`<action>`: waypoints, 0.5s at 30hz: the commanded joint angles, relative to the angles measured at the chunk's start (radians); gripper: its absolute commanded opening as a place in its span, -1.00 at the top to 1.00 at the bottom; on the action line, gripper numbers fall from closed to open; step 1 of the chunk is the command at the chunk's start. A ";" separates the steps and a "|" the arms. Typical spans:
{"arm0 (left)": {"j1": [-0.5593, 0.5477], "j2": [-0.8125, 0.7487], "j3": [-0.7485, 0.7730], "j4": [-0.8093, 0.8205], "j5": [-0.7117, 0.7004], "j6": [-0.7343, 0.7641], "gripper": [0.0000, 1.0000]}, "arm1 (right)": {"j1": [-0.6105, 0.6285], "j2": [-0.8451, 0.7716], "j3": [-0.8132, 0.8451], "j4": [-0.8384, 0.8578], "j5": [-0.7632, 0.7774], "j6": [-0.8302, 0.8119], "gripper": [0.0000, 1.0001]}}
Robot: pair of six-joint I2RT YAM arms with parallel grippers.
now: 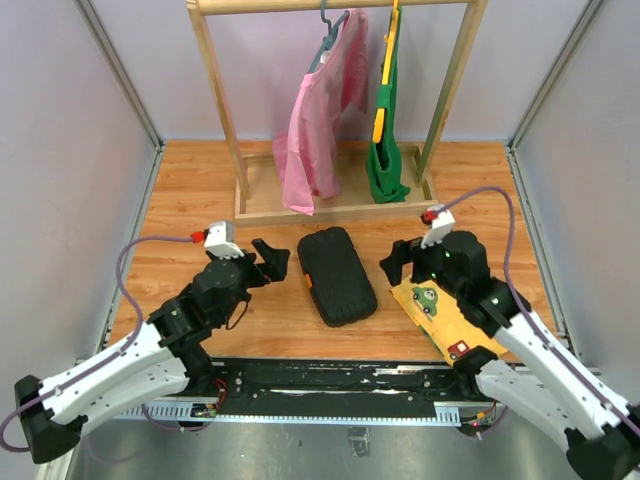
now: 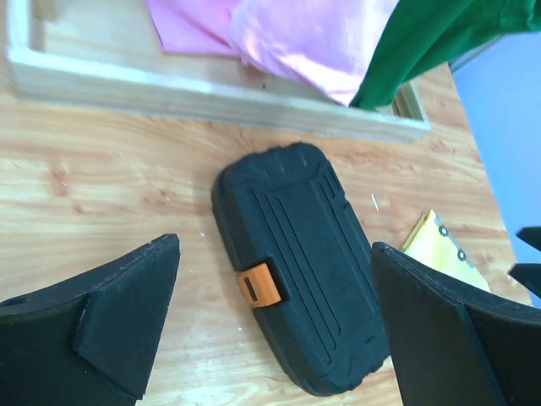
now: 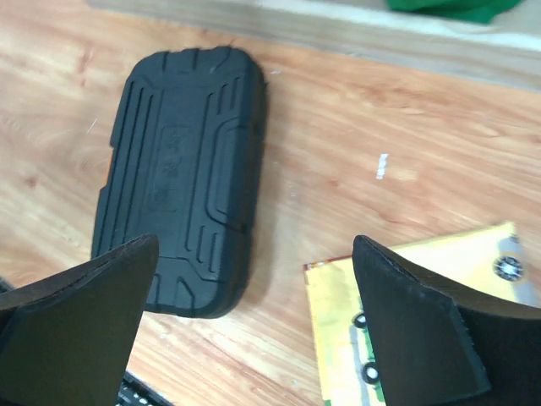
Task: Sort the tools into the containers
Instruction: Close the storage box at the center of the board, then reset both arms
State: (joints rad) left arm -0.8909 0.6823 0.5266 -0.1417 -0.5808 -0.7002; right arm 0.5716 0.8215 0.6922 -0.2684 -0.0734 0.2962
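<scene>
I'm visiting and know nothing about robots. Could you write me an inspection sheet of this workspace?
Surface: wooden tabletop, no spills seen.
Job's things: black plastic tool case, closed, lying flat mid-table, orange latch on one long edge; no loose tools seen.
Clutter: flat yellow picture board under the right arm.
Grippers: left gripper and right gripper open, empty, flanking the case.
Cables: purple cable loops from each wrist.
Surroundings: wooden clothes rack behind, holding a pink garment and a green garment.
</scene>
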 commanded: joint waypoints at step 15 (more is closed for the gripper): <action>-0.005 -0.396 -0.167 -0.238 -0.120 -0.026 -0.99 | 0.009 -0.738 -0.371 -0.111 0.395 0.079 -0.98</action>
State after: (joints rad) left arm -0.8909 0.3370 0.3969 -0.3691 -0.6792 -0.6907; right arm 0.5724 0.1493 0.3557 -0.3511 0.2573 0.3347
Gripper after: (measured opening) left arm 0.993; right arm 0.987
